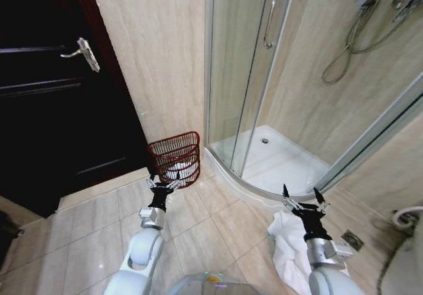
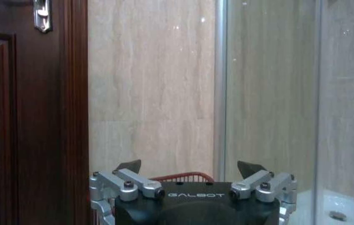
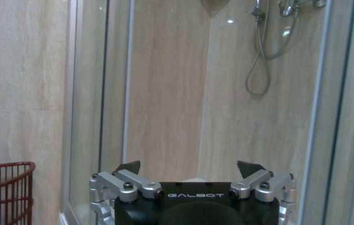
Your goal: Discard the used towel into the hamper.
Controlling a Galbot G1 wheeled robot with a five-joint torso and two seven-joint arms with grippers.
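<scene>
Towel (image 1: 285, 245) lay crumpled on the floor just beside the released right gripper (image 1: 303, 198), hamper (image 1: 176, 157) far left by the released left gripper (image 1: 163, 184).

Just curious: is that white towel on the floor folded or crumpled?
Crumpled: the towel lies in a loose heap on the floor tiles beside the right arm.

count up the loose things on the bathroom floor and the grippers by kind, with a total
hamper: 1, by the wall, something white inside
towel: 1, white, crumpled on the tiles under the right arm
grippers: 2, left gripper open in front of the hamper, right gripper open above the towel
total: 4
</scene>
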